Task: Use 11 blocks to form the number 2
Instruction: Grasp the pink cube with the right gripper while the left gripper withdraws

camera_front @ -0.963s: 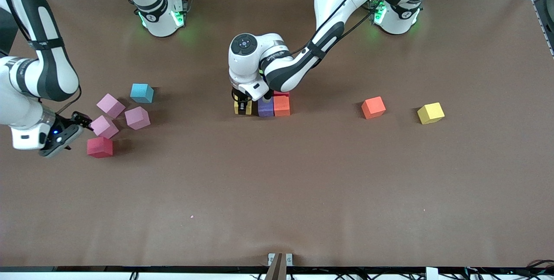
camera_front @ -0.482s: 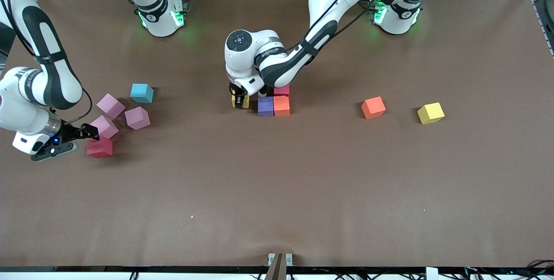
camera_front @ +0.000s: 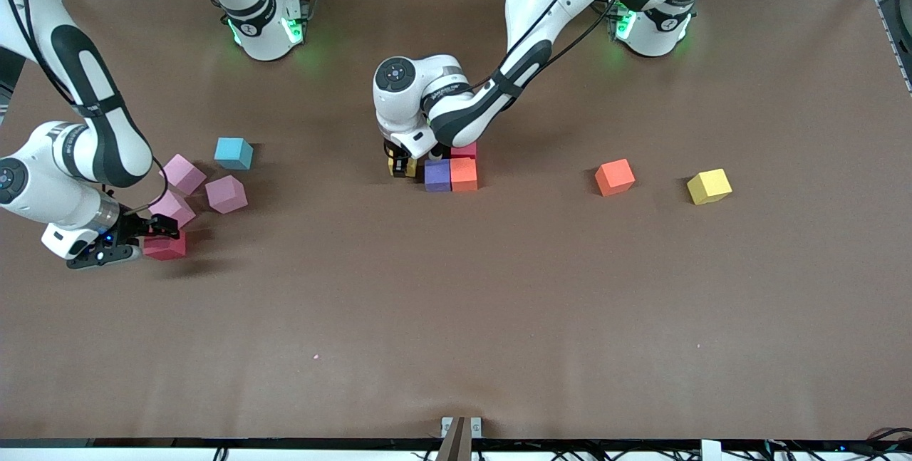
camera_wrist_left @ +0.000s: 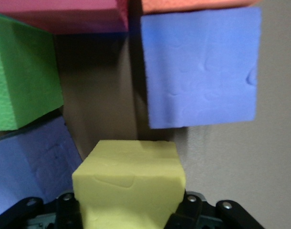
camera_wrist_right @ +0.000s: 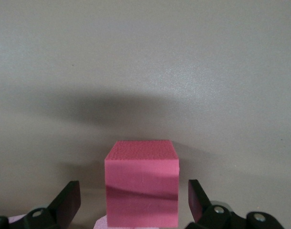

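Left gripper (camera_front: pixel 401 164): closed on a yellow block (camera_wrist_left: pixel 129 183), held low beside the cluster at mid-table.
Purple block (camera_wrist_left: pixel 199 67): just ahead of the held yellow block in the left wrist view, resting on the table (camera_front: pixel 456 304).
Orange block (camera_front: pixel 464 174): touching the purple block, toward the left arm's end.
Second purple block (camera_wrist_left: pixel 28 162): close beside the left gripper; a green block (camera_wrist_left: pixel 22 76) lies next to it, and a red block (camera_wrist_left: pixel 64 14) lies past that.
Right gripper (camera_front: pixel 155 231): fingers (camera_wrist_right: pixel 69 202) spread wide, one on each side of a red block (camera_wrist_right: pixel 141 188), not touching it.
Three pink blocks (camera_front: pixel 226 194): near the right gripper, farther from the front camera.
Light blue block (camera_front: pixel 234 153): farther still.
Loose orange block (camera_front: pixel 615 177) and loose yellow block (camera_front: pixel 709 186): well apart from the left gripper, toward the left arm's end.
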Available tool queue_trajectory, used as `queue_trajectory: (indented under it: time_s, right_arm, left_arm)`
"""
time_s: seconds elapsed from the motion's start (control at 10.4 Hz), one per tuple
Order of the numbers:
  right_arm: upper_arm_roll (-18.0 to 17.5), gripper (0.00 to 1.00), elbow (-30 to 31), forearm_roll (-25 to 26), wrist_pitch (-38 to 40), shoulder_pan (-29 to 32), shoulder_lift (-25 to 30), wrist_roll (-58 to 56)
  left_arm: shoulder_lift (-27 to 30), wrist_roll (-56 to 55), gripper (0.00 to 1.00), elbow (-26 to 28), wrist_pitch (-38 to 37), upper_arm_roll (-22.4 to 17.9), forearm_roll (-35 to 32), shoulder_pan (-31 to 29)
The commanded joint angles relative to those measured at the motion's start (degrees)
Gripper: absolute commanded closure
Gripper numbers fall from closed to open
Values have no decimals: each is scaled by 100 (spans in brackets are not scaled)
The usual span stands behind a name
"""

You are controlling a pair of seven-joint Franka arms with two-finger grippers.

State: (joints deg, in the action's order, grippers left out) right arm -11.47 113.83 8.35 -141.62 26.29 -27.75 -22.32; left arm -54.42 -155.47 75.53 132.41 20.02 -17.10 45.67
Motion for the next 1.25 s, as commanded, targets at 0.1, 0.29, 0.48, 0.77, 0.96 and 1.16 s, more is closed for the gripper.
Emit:
queue_trajectory:
  time_s: [0.1,0.29,0.48,0.77,0.96,1.16]
  right_arm:
    - [-31,0,-54,273,-287,105,-266,-106]
    - [-22,4,-37,238,-296,114,-389,-97]
    - [-13,21,16,229,-218,140,-425,-63]
    - [-196,51,-37,185,379,131,-92,383]
    - [-573,60,-107,185,591,131,198,919]
    - [-855,64,-133,185,609,87,357,1273]
  left_arm:
    - [-16,-264,47,49,-5,-59,102,152]
    - [-8,-247,46,49,-14,-59,102,118]
    - [-7,-185,46,14,-14,-68,41,-5]
    - [-16,-115,46,-29,-5,-296,58,-6]
    - [-8,16,46,-47,-5,-305,58,3]
    - [-8,52,46,-47,-5,-305,58,3]
